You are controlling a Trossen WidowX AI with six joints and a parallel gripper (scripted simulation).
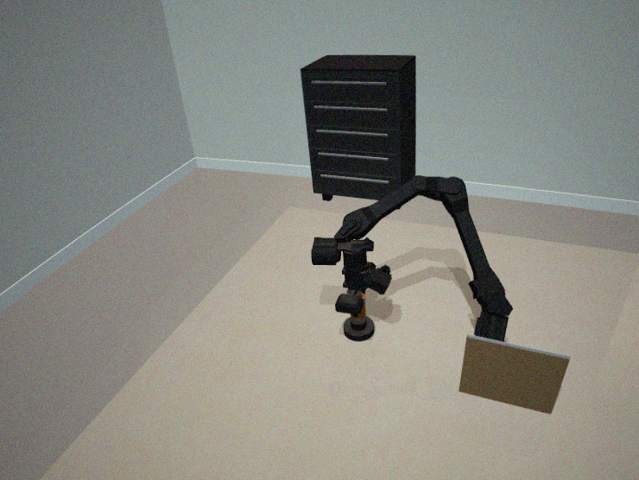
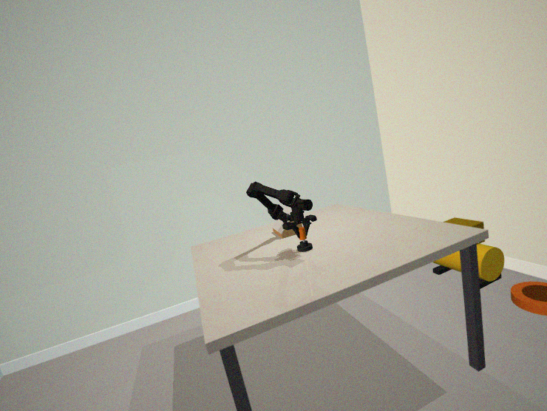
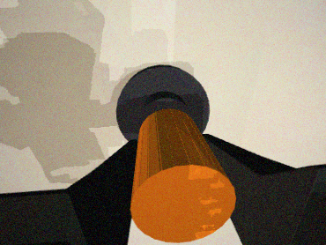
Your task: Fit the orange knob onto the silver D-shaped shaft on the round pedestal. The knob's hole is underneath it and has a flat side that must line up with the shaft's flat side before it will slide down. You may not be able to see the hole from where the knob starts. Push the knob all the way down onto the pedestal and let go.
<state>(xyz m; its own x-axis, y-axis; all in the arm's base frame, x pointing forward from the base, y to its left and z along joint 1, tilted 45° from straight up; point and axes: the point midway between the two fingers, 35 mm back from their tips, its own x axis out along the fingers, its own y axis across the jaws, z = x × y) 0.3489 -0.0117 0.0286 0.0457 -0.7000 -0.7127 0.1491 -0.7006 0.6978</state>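
The orange knob (image 1: 361,312) (image 2: 302,233) (image 3: 182,204) is an upright cylinder over the pedestal. My gripper (image 1: 362,299) (image 2: 302,228) (image 3: 169,143) is shut on it, one finger on each side, pointing down. The dark round pedestal (image 1: 351,334) (image 2: 304,248) (image 3: 163,79) stands on the table directly below the knob. A thin greyish band shows between the knob's lower end and the pedestal's raised middle in the top and exterior views. The shaft's flat side and the hole underneath the knob are hidden. I cannot tell whether the flats line up.
A brown upright panel (image 1: 513,374) stands on the table (image 1: 232,371) (image 2: 353,265) beside the arm's base. Off the table are a black drawer cabinet (image 1: 353,118), a yellow cylinder (image 2: 491,262) and an orange ring (image 2: 521,302).
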